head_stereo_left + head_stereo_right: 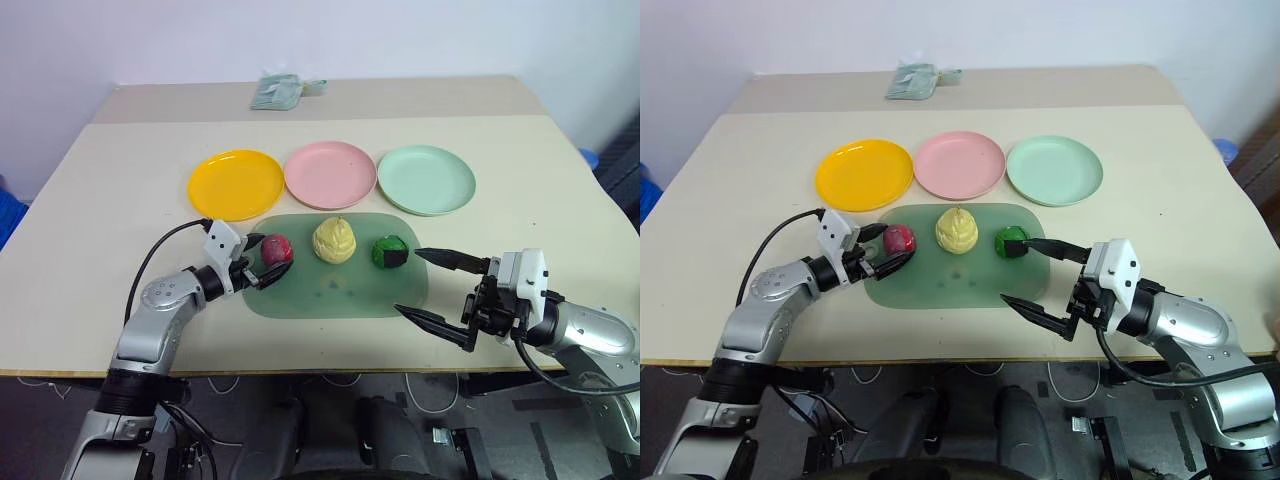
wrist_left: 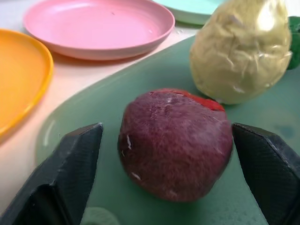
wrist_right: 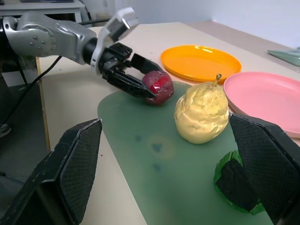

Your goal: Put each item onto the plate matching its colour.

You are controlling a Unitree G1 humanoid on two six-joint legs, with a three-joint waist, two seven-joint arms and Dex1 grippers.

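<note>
Three plates [image 1: 331, 174], three toy foods [image 1: 335, 240].

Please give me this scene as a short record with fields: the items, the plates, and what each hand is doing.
items: red-pink item, yellow item and green-and-black ball, all on the green mat
plates: yellow plate, pink plate, mint green plate, in a row behind the mat, nothing on them
left hand: fingers on either side of the red-pink item, small gaps visible, not lifted
right hand: open, near the mat's edge by the ball, holding nothing
task state: no item placed yet
</note>
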